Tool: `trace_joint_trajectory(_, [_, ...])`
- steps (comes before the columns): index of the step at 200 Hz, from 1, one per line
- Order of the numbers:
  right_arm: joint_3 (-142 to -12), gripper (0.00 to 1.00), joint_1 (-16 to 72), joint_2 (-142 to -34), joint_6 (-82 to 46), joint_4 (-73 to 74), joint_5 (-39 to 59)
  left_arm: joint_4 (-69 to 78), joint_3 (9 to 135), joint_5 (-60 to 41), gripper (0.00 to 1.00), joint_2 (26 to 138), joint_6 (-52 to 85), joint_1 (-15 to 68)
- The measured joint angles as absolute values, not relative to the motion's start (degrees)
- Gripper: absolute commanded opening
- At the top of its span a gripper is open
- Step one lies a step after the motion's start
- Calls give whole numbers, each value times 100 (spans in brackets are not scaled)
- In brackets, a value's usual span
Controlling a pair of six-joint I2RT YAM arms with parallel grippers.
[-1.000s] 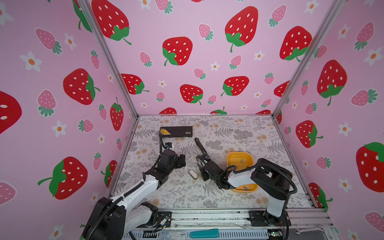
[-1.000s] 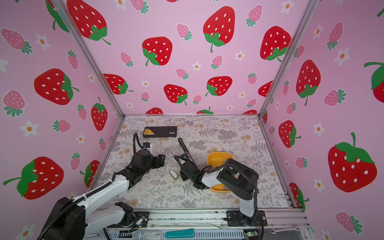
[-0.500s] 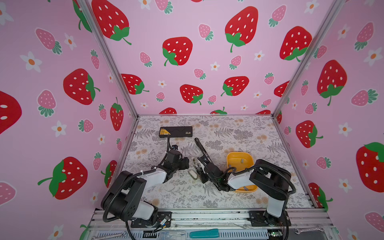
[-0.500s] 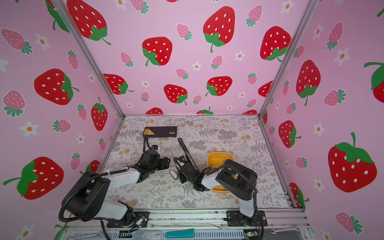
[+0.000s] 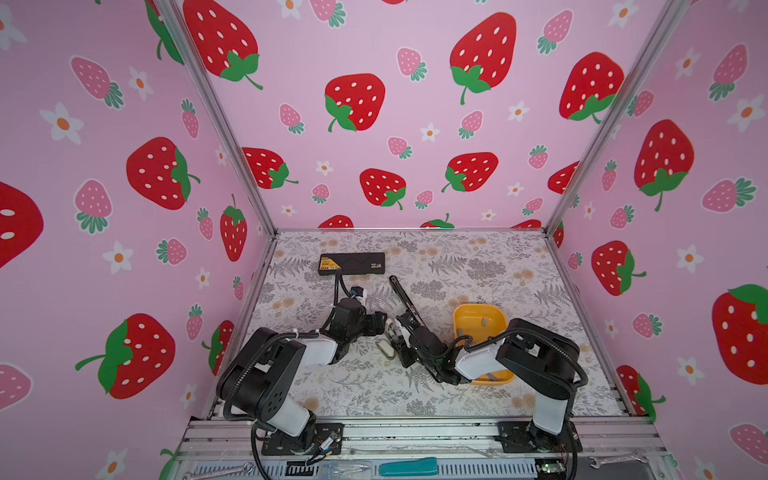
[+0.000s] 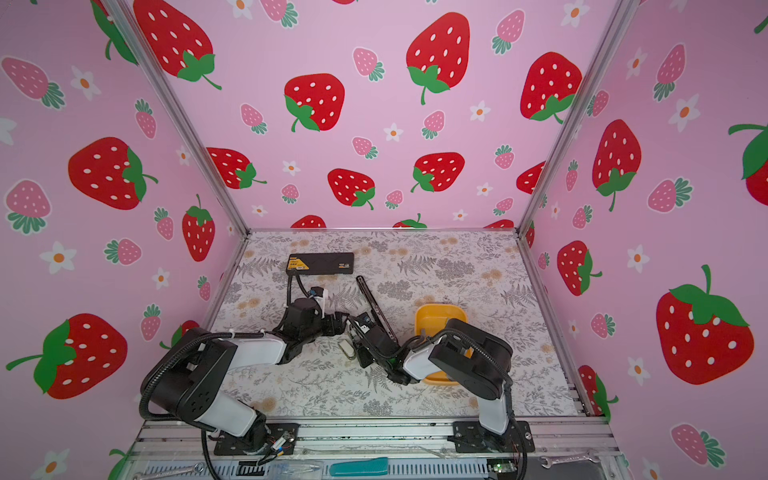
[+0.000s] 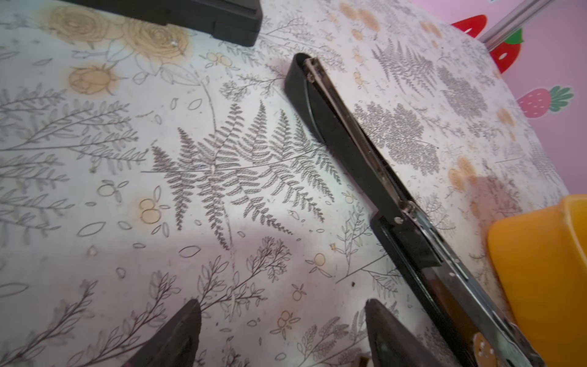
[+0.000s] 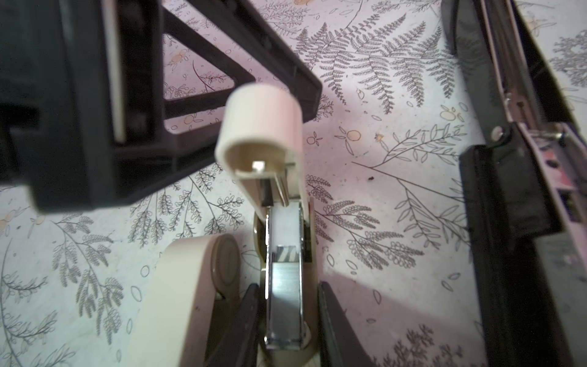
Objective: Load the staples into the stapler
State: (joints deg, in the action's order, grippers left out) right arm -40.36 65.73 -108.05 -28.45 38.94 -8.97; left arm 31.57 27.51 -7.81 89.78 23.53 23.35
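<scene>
Right claw (image 8: 287, 305): clamped on the opened white stapler (image 8: 260, 127), staples (image 8: 283, 286) in its channel. Left claw (image 7: 282, 305): spread wide, empty, just left.

No legible text; box label (image 5: 329, 264) blurred

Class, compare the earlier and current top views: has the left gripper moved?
Yes. The left gripper has shifted rightward, toward the right end of the black box and nearer the white stapler in the right gripper.
</scene>
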Motion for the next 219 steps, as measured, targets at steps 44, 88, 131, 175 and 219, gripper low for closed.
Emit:
trace_joint_trajectory(44, [-3892,22,6608,-10851,-2840,4226,-956,4108,2749,-1428,83,9614,2156,2335])
trace_joint_trajectory(88, [-3813,22,6635,-10951,-2825,4543,-1017,4718,2738,-1874,83,9918,2075,2447])
trace_joint_trajectory(131, [-3813,22,6639,-10965,-2797,4582,-1037,4984,2563,-1949,83,9874,1898,2598])
trace_joint_trajectory(175, [-3813,22,6654,-10986,-2707,4619,-1068,5085,2263,-1852,82,9513,1621,2764])
trace_joint_trajectory(219, [-3896,25,6665,-11048,-2672,4611,-1107,5315,1920,-1763,82,9240,1444,2805])
